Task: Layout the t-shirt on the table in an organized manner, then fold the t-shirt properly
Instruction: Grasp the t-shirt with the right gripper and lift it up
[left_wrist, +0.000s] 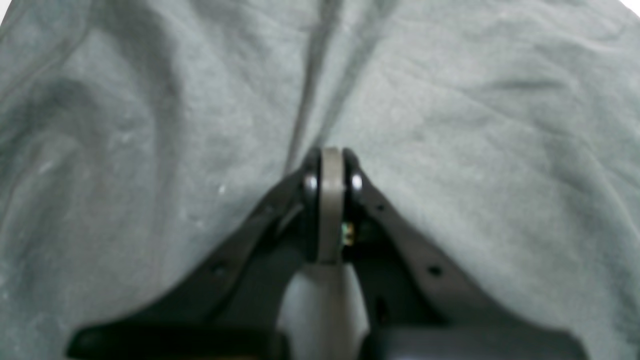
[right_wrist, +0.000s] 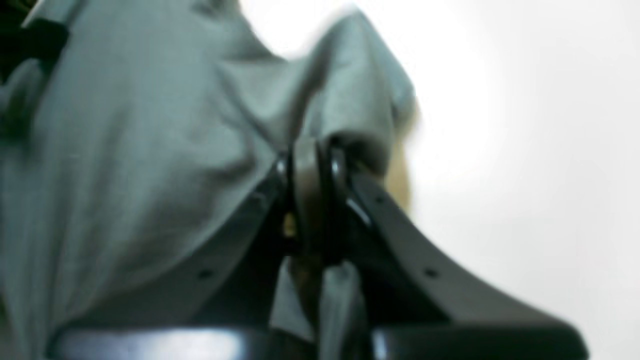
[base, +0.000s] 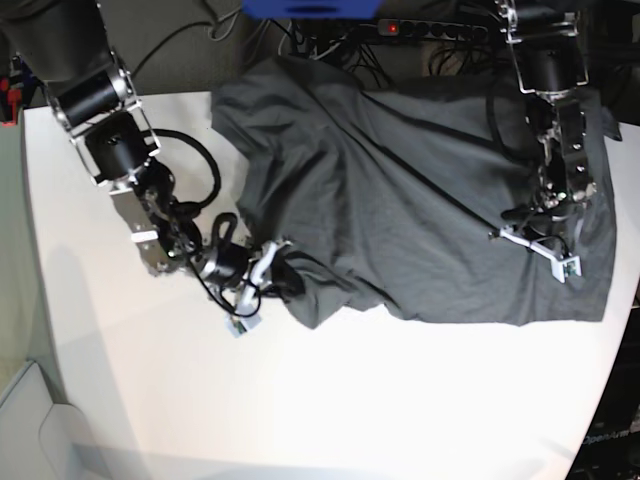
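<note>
- Cloth fills the left wrist view: the t-shirt, wrinkled, with the left pincer closed, a pinch of fabric between its tips.
- Right wrist view, blurred: the right pincer clamped on a shirt fold, white counter beside.
- Base view: shirt spread rumpled across the counter's far half, between both arms.
</note>
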